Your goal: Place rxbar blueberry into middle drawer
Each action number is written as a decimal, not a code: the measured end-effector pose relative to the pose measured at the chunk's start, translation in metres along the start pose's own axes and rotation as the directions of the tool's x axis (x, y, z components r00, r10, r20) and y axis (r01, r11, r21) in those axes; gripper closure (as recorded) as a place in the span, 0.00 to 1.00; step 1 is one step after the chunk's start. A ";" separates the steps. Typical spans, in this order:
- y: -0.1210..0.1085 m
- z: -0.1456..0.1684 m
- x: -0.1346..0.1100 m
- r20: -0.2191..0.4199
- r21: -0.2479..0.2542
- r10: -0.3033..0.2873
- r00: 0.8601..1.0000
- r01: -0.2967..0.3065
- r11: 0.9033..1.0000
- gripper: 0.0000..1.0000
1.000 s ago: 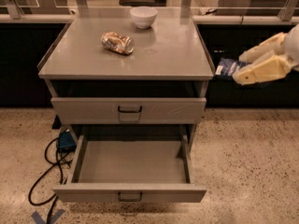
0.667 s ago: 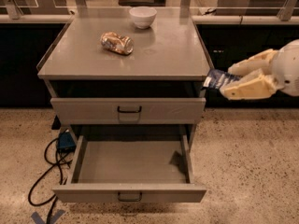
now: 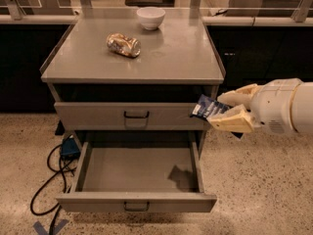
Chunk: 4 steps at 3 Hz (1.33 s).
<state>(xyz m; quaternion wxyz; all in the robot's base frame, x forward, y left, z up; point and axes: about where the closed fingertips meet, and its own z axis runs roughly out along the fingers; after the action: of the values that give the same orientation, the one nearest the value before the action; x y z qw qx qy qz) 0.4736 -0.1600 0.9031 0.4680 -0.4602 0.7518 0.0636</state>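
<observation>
The rxbar blueberry (image 3: 207, 108), a flat dark navy-blue wrapper with pale print, is held in my gripper (image 3: 218, 112), which is shut on it. The gripper comes in from the right, its cream fingers (image 3: 234, 122) level with the shut upper drawer front, just off the cabinet's right front corner. The bar's free end points left, above the right side of the open middle drawer (image 3: 127, 166). That drawer is pulled out at the bottom, its grey floor bare apart from a shadow at its right.
A shut grey drawer (image 3: 98, 115) with a taller front sits above the open one. On the cabinet top (image 3: 176, 58) lie a crushed gold-brown can (image 3: 123, 44) and a white bowl (image 3: 150, 17). Black cables (image 3: 46, 182) and a blue box (image 3: 69, 147) lie on the floor at left.
My gripper has moved left and down with the bar, from beside the cabinet top's right edge to the level of the upper drawer front. The drawers, can and bowl have not moved.
</observation>
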 end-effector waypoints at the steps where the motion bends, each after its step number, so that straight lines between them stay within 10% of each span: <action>1: 0.015 0.023 0.019 -0.032 -0.017 -0.010 0.999 0.009 1.000 1.00; 4: 0.155 0.197 0.220 -0.257 -0.181 0.007 0.966 -0.055 0.982 1.00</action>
<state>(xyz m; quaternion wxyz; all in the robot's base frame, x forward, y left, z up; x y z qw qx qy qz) 0.4540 -0.1075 0.5739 0.3209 -0.4944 0.8037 0.0813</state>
